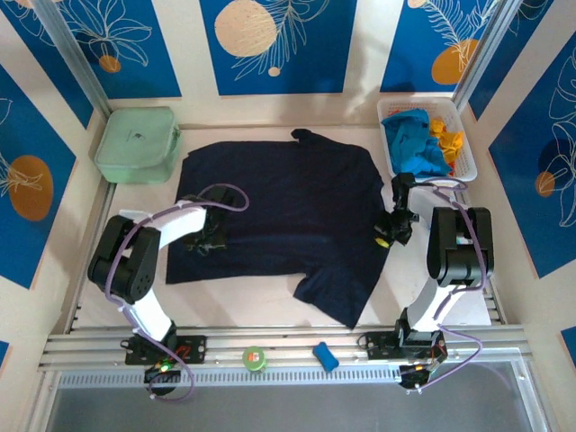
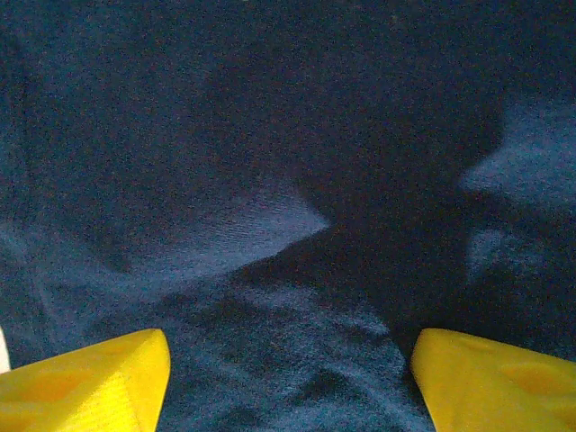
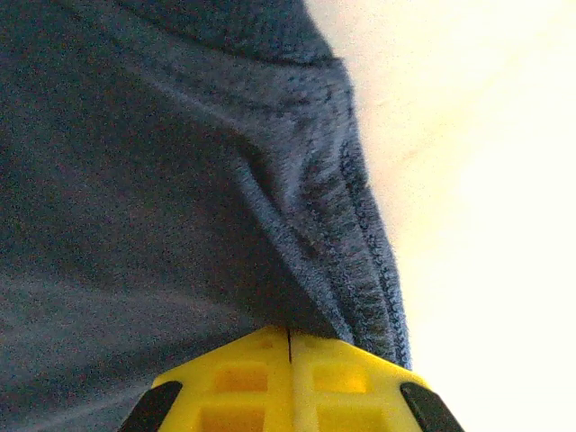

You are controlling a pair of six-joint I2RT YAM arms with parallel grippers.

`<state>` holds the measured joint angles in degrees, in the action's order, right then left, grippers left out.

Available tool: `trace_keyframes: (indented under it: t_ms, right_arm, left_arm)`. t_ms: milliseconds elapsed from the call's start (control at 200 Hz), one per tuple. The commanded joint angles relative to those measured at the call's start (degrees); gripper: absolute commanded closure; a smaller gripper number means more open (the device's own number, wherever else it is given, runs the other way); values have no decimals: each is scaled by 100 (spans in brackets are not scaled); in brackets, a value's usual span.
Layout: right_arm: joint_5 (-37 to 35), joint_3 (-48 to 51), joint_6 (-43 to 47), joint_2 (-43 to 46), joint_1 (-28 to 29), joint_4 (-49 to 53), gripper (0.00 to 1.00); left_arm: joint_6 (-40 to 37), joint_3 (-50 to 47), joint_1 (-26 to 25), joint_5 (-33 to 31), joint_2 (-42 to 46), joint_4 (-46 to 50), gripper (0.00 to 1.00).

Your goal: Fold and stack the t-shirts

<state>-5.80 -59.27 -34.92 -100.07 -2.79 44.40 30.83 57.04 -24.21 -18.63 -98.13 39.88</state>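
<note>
1. Navy t-shirt [image 1: 288,211] lies spread open across the middle of the table [image 1: 270,310]. It is mostly flat, and one corner trails toward the near right.
2. The right gripper [image 3: 290,360] is at the shirt's right edge, its yellow fingers clenched together on the stitched hem. A ridge of cloth bunches up and runs into the closed tips. This looks like a pinch taken to lift that edge and carry it across for a fold.
3. The left gripper [image 2: 288,360] hangs low over the left part of the shirt with its jaws spread wide and nothing between them. Only navy cloth shows under the fingers. Judging by the pose, it is lined up to take a matching hold on its own side, so the fabric can be moved evenly.
4. The turquoise t-shirt [image 1: 414,144] and the orange-yellow t-shirt [image 1: 447,139] sit crumpled in the white mesh basket [image 1: 470,166] at the far right, not yet folded.
5. A mint-green box [image 1: 137,144] rests at the far left, just beside the shirt's far left corner.
6. A green tape roll [image 1: 256,359] and a small blue object [image 1: 326,356] lie on the near rail between the arm bases, apart from the cloth.
7. Nothing lies on the navy shirt, so a fold across it looks unobstructed. The basket stands close behind the right arm and could crowd a wide swing.
</note>
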Motion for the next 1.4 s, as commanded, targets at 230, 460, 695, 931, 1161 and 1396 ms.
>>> trace_keyframes:
  t_ms: [230,460,695,931,1161,1396]
  right_arm:
    - [-583,393,236,58,-458,349,99]
    - [-638,344,413,551,-397,517,99]
    - [-241,-697,1022,1270,589,731,81]
    - [-24,-2649,1815,360,1277,605,52]
    - [-550,-5129,2478,-2002,1338,848,42]
    - [-1093,-7621,2906,-4228,1374,1923,42]
  left_arm:
    - [756,-341,-1253,556,-223,425,26]
    - [813,-74,-1308,118,673,1154,25]
    - [47,1546,-719,-608,482,1870,18]
    - [-711,3564,151,-278,-998,1607,9]
    - [-771,5145,729,307,-2672,1426,9]
    - [-880,6280,1022,457,-3746,1746,15]
